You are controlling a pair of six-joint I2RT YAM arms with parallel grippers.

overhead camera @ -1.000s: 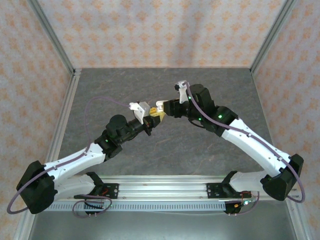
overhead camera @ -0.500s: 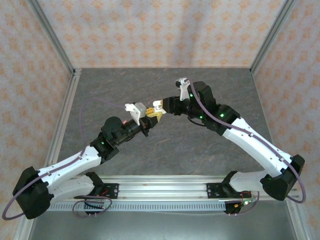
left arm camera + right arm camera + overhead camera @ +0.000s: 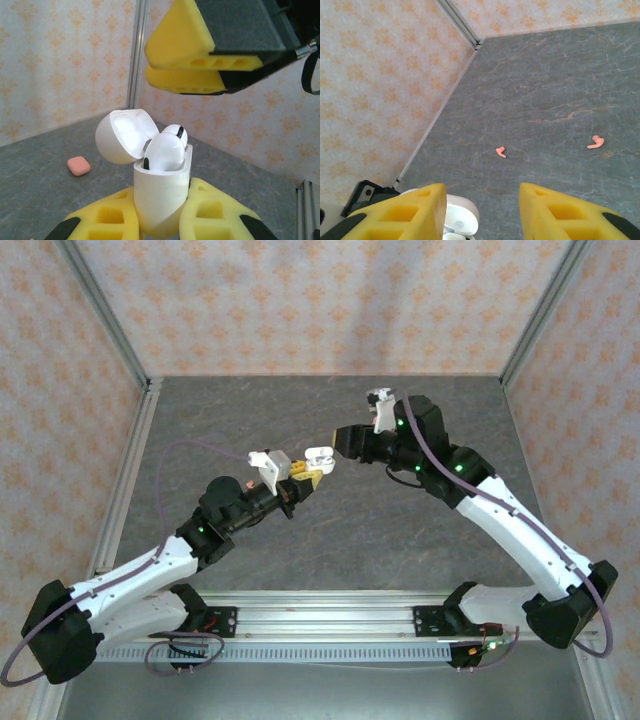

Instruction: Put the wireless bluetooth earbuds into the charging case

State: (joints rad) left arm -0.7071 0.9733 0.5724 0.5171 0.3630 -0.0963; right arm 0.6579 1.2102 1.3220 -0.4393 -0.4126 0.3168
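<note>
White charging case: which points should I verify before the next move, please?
1. Left gripper holds the white charging case: ok.
2. Its lid open: ok.
3. Two white earbuds sit in it: ok.
4. Right gripper open, empty: ok.
5. Coral earbuds in a case: not ok, both lie on the table.
6. Pink case open: not ok, looks shut.

White left arm [image 3: 150, 570] and right arm [image 3: 510, 530] stretch inward, nearly meeting. The left yellow-fingered pincer [image 3: 161, 222] grips a white open case [image 3: 160, 192]; the right pincer [image 3: 482, 215] hangs above it, jaws apart.
</note>
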